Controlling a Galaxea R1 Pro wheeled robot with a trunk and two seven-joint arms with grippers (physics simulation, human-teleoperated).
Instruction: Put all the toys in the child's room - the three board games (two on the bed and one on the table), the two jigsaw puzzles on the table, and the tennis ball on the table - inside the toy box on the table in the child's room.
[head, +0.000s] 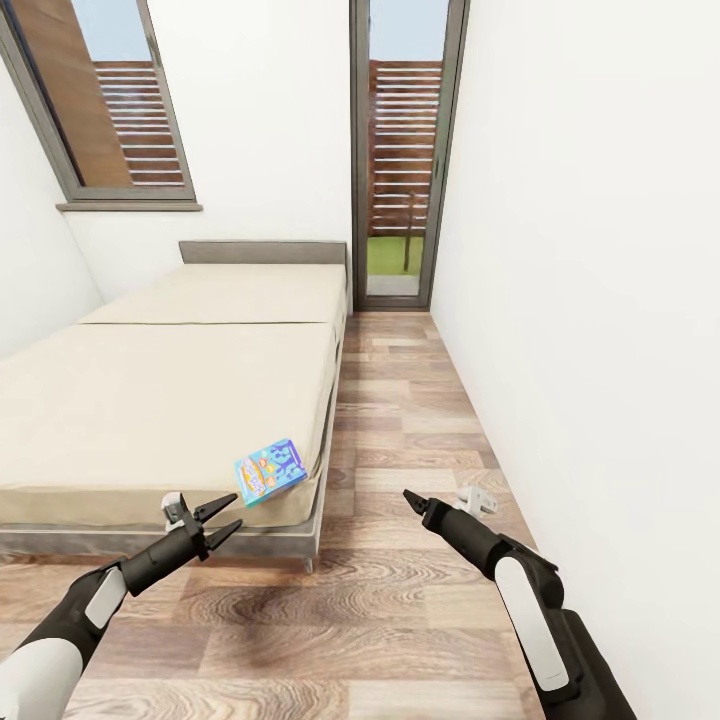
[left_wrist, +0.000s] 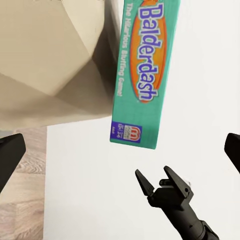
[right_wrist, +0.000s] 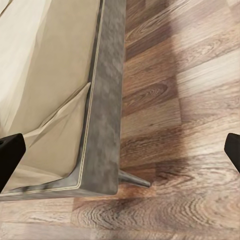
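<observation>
**Reaching for the board game at the bed's corner**

The left gripper (head: 222, 520) hung released, its black fingers spread and holding nothing, just short of the bed's near right corner. Close beyond it, the flat teal board game box with the orange printed label (head: 270, 472) lay on the large low bed with the plain cream-beige top (head: 150, 400), right at that corner and jutting a little past the edge. In the left wrist view the box (left_wrist: 142, 75) sat ahead of the spread fingers and somewhat off their centre line.

The right gripper (head: 416, 501) hovered over the wood-plank floor (head: 400, 600), near the white wall, carrying nothing; whether it was spread or clenched could not be told.

A good pick would probably centre the left gripper on the overhanging edge, close across the thin side, and avoid nudging the box off the bed.
</observation>
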